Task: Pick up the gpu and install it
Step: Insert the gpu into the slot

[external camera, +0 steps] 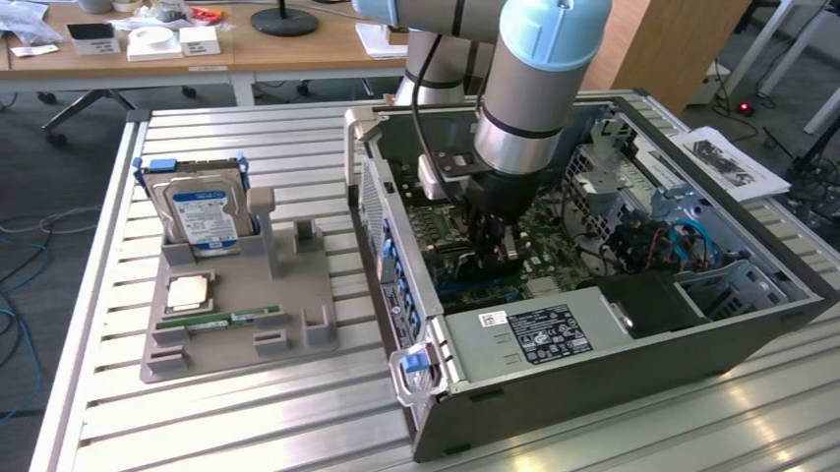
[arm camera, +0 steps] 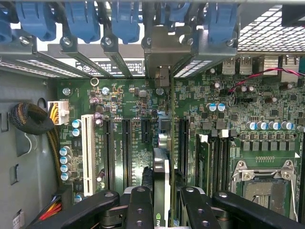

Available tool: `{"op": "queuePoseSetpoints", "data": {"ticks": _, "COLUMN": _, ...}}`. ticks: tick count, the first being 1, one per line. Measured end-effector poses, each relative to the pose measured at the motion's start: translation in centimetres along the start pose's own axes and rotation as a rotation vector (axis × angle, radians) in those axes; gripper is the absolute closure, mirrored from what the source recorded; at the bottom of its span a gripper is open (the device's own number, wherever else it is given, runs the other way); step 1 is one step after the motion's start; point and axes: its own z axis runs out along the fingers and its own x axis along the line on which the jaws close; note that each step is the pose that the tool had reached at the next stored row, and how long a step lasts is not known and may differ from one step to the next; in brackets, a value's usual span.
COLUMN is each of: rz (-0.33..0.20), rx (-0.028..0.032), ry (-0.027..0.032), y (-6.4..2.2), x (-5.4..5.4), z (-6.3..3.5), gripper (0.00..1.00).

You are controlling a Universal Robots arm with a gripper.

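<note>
The gpu (arm camera: 162,164) is standing on edge between the black fingers (arm camera: 139,210) of the gripper (arm camera: 162,198). The fingers are pressing on it from both sides, parted only as far as the card is thick. In the wrist view the card is running across the green motherboard (arm camera: 128,100), parallel to the black expansion slots (arm camera: 126,148). Its silver bracket end is sitting at the rear slot openings under the blue latches (arm camera: 124,19). I cannot tell whether its lower edge is seated in a slot.

In the exterior view the arm (external camera: 525,98) is reaching down into the open computer case (external camera: 591,334), which is lying on its side on a slatted aluminium table (external camera: 263,423). Towards the exterior view's left a grey holder tray (external camera: 309,324) is sitting on the same table. It is carrying a hard drive (external camera: 204,211) upright, a processor chip (external camera: 188,292) and a memory stick (external camera: 216,320). Beyond the table, wooden desks (external camera: 302,49) are bearing small boxes, and cables (external camera: 20,246) are trailing over the dark floor.
</note>
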Motion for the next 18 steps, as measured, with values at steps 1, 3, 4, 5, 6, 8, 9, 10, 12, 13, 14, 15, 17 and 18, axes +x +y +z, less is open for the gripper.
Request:
{"op": "queuePoseSetpoints", "data": {"ticks": 1, "rz": 0.000, "rx": 0.0000, "ry": 0.0001, "y": 0.00, "x": 0.00, "z": 0.00, "gripper": 0.73}}
{"op": "queuePoseSetpoints", "data": {"ticks": 3, "rz": 0.000, "rx": 0.0001, "ry": 0.0000, "y": -0.01, "x": -0.01, "z": 0.01, "gripper": 0.73}}
{"op": "queuePoseSetpoints", "data": {"ticks": 4, "rz": 0.000, "rx": 0.0001, "ry": 0.0000, "y": -0.01, "x": -0.01, "z": 0.01, "gripper": 0.73}}
{"op": "queuePoseSetpoints", "data": {"ticks": 5, "rz": 0.000, "rx": 0.0001, "ry": 0.0000, "y": -0.01, "x": -0.01, "z": 0.01, "gripper": 0.73}}
{"op": "queuePoseSetpoints", "data": {"ticks": 6, "rz": 0.000, "rx": 0.0001, "ry": 0.0000, "y": 0.00, "x": -0.01, "z": 0.01, "gripper": 0.73}}
{"op": "queuePoseSetpoints", "data": {"ticks": 8, "rz": 0.000, "rx": 0.0001, "ry": 0.0000, "y": 0.00, "x": 0.00, "z": 0.04, "gripper": 0.73}}
{"op": "queuePoseSetpoints", "data": {"ticks": 9, "rz": 0.000, "rx": 0.0001, "ry": -0.0001, "y": 0.00, "x": -0.01, "z": 0.05, "gripper": 0.73}}
{"op": "queuePoseSetpoints", "data": {"ticks": 10, "rz": 0.000, "rx": 0.0001, "ry": -0.0001, "y": 0.00, "x": -0.01, "z": 0.05, "gripper": 0.73}}
{"op": "queuePoseSetpoints", "data": {"ticks": 12, "rz": 0.000, "rx": 0.0002, "ry": -0.0002, "y": 0.00, "x": -0.01, "z": 0.06, "gripper": 0.73}}
{"op": "queuePoseSetpoints", "data": {"ticks": 13, "rz": 0.000, "rx": 0.0002, "ry": -0.0001, "y": 0.00, "x": -0.01, "z": 0.05, "gripper": 0.73}}
{"op": "queuePoseSetpoints", "data": {"ticks": 14, "rz": 0.000, "rx": 0.0002, "ry": -0.0001, "y": 0.00, "x": -0.01, "z": 0.05, "gripper": 0.73}}
{"op": "queuePoseSetpoints", "data": {"ticks": 15, "rz": 0.000, "rx": 0.0002, "ry": -0.0002, "y": 0.00, "x": -0.01, "z": 0.06, "gripper": 0.73}}
{"op": "queuePoseSetpoints", "data": {"ticks": 17, "rz": 0.000, "rx": 0.0002, "ry": -0.0001, "y": 0.00, "x": -0.01, "z": 0.06, "gripper": 0.73}}
{"op": "queuePoseSetpoints", "data": {"ticks": 18, "rz": 0.000, "rx": 0.0002, "ry": -0.0001, "y": 0.01, "x": -0.02, "z": 0.06, "gripper": 0.73}}
